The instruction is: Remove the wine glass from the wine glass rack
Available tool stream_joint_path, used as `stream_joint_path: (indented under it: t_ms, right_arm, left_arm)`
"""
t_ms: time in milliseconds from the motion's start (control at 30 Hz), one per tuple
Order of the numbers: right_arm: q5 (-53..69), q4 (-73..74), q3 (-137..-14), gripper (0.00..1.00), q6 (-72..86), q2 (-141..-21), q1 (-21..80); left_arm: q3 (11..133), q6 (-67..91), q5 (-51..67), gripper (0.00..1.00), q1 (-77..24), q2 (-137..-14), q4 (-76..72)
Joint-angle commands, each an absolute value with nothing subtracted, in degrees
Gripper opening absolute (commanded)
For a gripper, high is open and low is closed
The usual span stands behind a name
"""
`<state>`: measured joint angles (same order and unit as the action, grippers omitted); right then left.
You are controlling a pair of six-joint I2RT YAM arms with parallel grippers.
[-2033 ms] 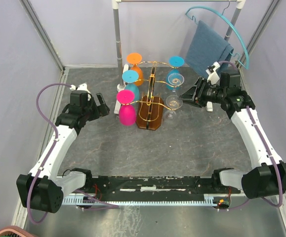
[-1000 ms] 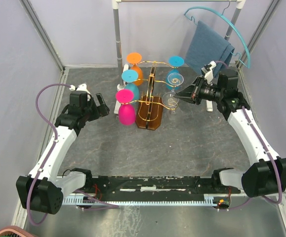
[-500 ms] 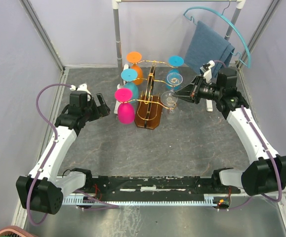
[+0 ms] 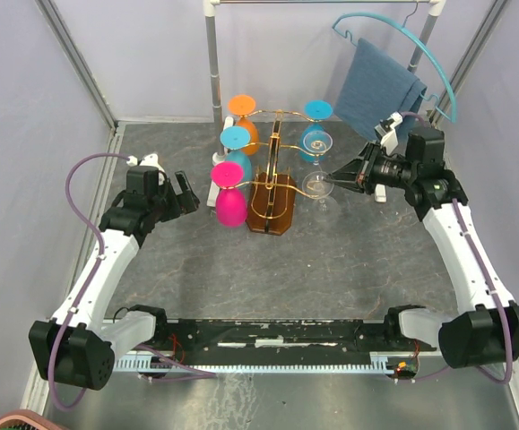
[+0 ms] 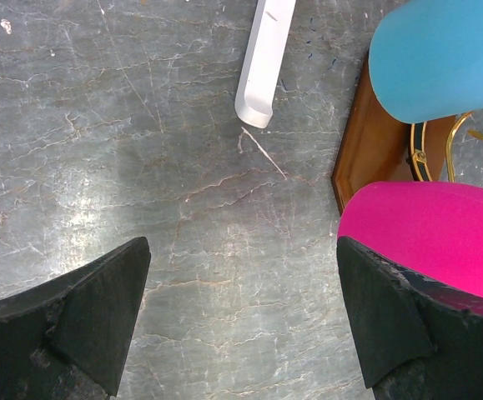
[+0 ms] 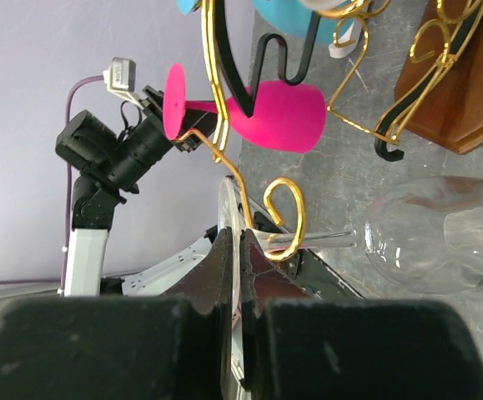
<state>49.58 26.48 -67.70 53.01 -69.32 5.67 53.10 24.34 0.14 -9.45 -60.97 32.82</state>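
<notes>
Withdrawal step, right gripper (image 6: pixel 239 239) clamped on clear wine glass (image 6: pixel 441 242) foot, left gripper (image 5: pixel 241 287) wide open, empty; next, slide stem clear of wine glass rack (image 4: pixel 274 211) curl.

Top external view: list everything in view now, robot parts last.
wine glass rack: one, gold wire, brown base, centre back
orange glass: one, orange, rack's rear left
teal glass: one, teal, middle left
pink glass: one, pink, front left
blue glass: one, blue, rear right
clear wine glasses: two, clear, front right and middle right
towel: one, blue, on hanger
hanger: one, teal, back right
white pole: one, white, behind rack
left gripper: one, black, open, left of rack
right gripper: one, black, shut on clear wine glass
</notes>
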Motion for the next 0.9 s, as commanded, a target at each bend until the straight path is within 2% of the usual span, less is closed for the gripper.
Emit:
stream_joint_path:
  t_ms: [0,567,733,867]
  right_arm:
    - [52.97,22.16,-67.95,0.02,55.42,-65.9,6.25]
    - [45.01,7.31,-69.27,0.01,61.31,-73.55,13.38]
    - [41.73,10.74,-73.49,0.0,57.73,-74.57,11.1]
    - [43.87,15.6,-75.25,0.0,55.19,-72.76,4.8]
  left_arm:
    - [52.57,25.19,1.69,0.99,-9.53,-60.3,30.88]
    - [52.03,25.14,1.58,0.99,-9.57,-59.89,30.48]
    - [52.44,25.22,1.5,0.99,-9.53,-59.53,30.64]
    - [52.48,24.89,1.04,0.99,-9.5,-59.11,31.09]
